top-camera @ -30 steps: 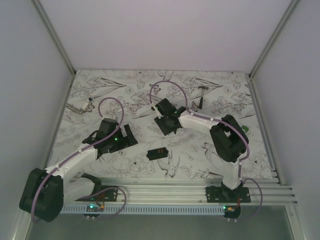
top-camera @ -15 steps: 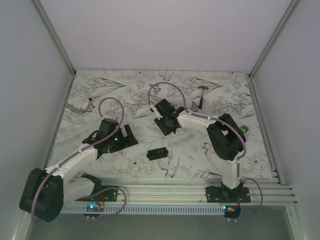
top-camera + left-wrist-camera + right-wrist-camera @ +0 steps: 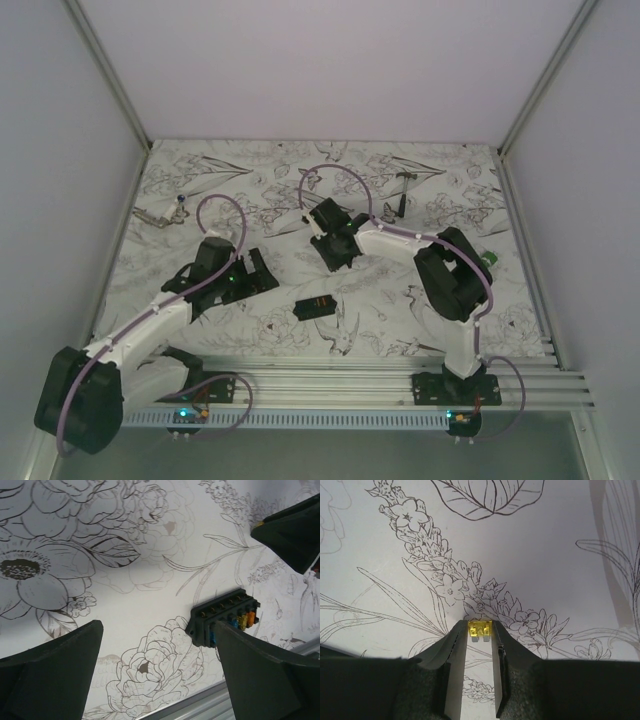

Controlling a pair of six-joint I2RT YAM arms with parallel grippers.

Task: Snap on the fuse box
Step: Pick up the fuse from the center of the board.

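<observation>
Starting at the left of the top external view, we note a small metal item [image 3: 158, 213] lying on the flower-patterned table [image 3: 260, 175], close to the left wall. It is too small to identify.

The left gripper [image 3: 254, 272] sits low over the table, left of centre, well apart from that item. In the left wrist view its jaws are spread wide [image 3: 157, 630] and nothing is between them, only printed flowers. One dark finger [image 3: 50, 675] fills the lower left corner and the other [image 3: 265, 680] fills the lower right.

The fuse box [image 3: 315, 307] lies flat on the table between the two arms, nearer the front rail than either gripper and touching neither. In the left wrist view the fuse box [image 3: 222, 617] lies just beyond the right-hand finger, and a row of blue and orange bits shows on one face.

The right gripper [image 3: 336, 248] is farther back, right of the fuse box and apart from it. In the right wrist view its fingertips [image 3: 480, 641] are drawn narrow and pinch a small yellow fuse [image 3: 480, 629], whose sides meet both tips just above the printed surface.

A green object [image 3: 490, 258] shows at the far right, beside the right arm's elbow.
</observation>
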